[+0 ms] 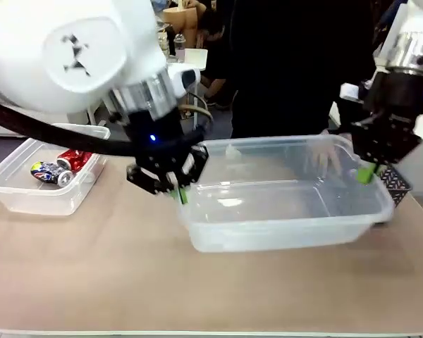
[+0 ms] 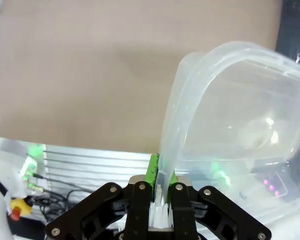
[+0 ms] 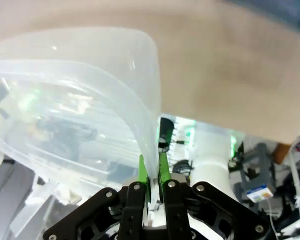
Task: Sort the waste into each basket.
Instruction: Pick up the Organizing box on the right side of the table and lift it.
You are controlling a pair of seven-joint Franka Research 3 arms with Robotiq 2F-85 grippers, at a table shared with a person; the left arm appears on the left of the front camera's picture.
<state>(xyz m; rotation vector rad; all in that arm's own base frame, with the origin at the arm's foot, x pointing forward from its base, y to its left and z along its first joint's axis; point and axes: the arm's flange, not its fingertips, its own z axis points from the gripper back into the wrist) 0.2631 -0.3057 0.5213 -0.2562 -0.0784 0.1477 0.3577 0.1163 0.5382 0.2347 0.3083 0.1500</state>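
A clear plastic tub (image 1: 282,229) with rounded corners and a rolled rim hangs upright in the air above the table (image 1: 127,282), its long side toward the robot. The left pincer (image 1: 178,189) pinches its left end wall, and the right pincer (image 1: 366,172) its right end. A second clear tub (image 1: 28,201) stands well apart at the left. It holds a dented red can (image 1: 74,160) and a blue-and-yellow can (image 1: 48,172), lying side by side.

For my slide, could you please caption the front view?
Left gripper and right gripper pinch the clear tub's opposite rims.
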